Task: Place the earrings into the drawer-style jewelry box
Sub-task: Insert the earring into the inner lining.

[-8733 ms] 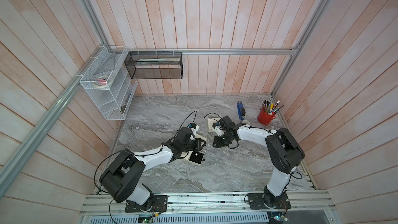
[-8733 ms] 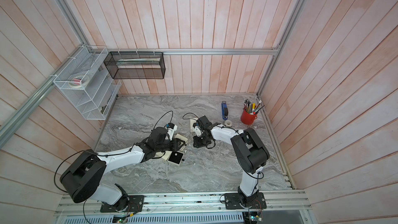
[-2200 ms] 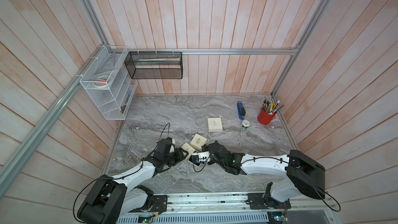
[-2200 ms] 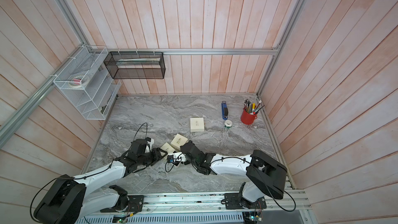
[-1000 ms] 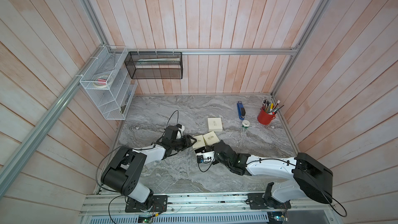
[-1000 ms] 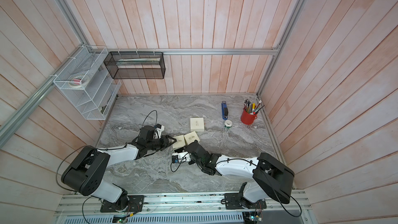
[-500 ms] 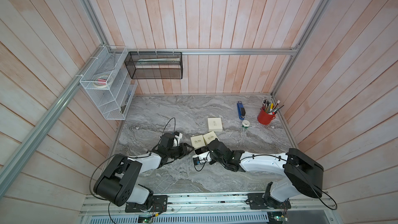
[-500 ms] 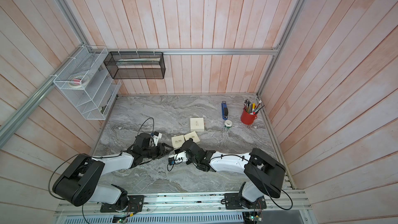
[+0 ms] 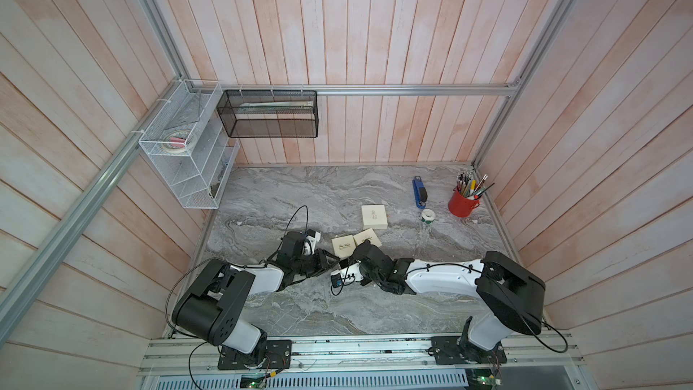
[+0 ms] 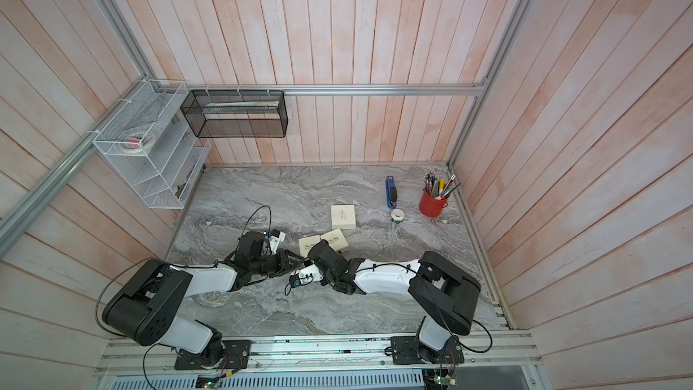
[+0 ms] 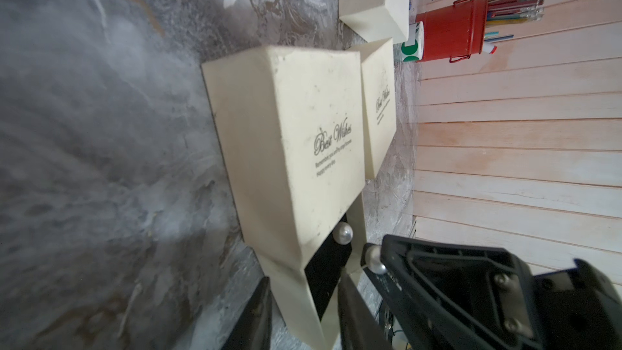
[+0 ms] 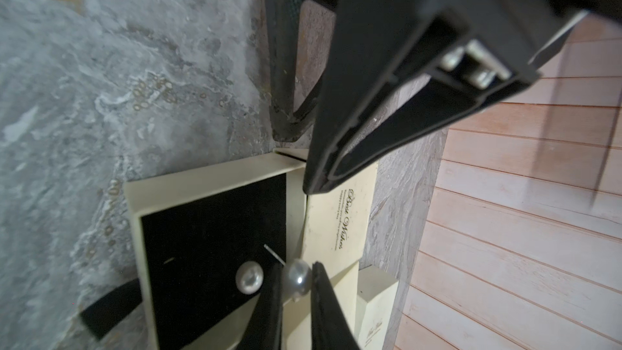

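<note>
The drawer-style jewelry box is cream and printed "Best Wishes", and it shows in both top views. Its black-lined drawer is pulled out. One pearl earring lies on the lining. My right gripper is shut on a second pearl earring at the drawer's edge. The fingers of my left gripper stand close on either side of the drawer's end. A sliver of table shows beside one finger. Whether they press the drawer is unclear.
A second small cream box touches the jewelry box, and a larger one lies farther back. A tape roll, a blue stapler and a red pen cup stand at the back right. Wire racks hang on the left wall.
My left gripper has drawn back towards the front, and its jaws have narrowed around the drawer's end. The right gripper stays shut on the pearl earring.
</note>
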Robot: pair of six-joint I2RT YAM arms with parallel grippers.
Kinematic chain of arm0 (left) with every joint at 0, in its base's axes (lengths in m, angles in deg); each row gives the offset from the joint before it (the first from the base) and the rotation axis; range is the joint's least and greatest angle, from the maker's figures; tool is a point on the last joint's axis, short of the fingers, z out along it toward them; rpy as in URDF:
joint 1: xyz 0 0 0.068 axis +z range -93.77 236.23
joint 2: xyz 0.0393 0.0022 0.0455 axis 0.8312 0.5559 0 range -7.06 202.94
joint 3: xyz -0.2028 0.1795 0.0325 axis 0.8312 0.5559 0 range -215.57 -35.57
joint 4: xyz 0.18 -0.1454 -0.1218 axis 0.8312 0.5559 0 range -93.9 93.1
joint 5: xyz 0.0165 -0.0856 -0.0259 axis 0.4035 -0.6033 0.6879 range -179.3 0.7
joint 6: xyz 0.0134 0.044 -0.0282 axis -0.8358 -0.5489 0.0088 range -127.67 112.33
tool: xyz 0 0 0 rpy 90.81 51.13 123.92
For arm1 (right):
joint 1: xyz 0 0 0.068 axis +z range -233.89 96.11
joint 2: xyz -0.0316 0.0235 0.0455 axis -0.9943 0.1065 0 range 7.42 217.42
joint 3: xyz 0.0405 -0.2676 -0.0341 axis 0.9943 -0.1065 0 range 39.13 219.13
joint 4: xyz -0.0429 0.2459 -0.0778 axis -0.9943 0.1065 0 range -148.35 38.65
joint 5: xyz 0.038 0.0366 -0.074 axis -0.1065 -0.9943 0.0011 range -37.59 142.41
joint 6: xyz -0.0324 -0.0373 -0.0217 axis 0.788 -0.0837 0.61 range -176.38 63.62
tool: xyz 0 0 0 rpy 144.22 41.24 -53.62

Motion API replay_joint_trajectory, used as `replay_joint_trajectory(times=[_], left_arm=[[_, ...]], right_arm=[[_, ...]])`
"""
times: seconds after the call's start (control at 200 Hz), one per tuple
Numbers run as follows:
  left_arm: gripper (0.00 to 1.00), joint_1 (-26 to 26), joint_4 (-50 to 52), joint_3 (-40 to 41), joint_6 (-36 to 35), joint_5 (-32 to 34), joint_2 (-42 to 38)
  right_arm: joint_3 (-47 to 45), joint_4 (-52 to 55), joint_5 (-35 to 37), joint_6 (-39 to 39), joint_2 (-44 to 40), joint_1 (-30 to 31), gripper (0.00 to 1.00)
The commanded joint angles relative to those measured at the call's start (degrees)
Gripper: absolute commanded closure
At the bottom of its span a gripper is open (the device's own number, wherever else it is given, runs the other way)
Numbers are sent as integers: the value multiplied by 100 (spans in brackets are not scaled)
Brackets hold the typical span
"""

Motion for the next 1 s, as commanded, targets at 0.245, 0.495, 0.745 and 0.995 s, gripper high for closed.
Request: replay_joint_trajectory(times=[0.245, 0.495, 0.745, 0.995], left_arm=[[67, -10, -247, -170, -26, -144, 227], [67, -14, -292, -190, -36, -171, 324], [68, -15, -320, -175, -26, -179, 344], [68, -12, -351, -201, -26, -197, 379]], right_arm=[[208, 154, 69, 136, 275, 55, 100], [260, 148, 96, 172, 381, 89, 100], [296, 177, 135, 211, 487, 123, 100], [298, 191, 183, 238, 566, 141, 100]])
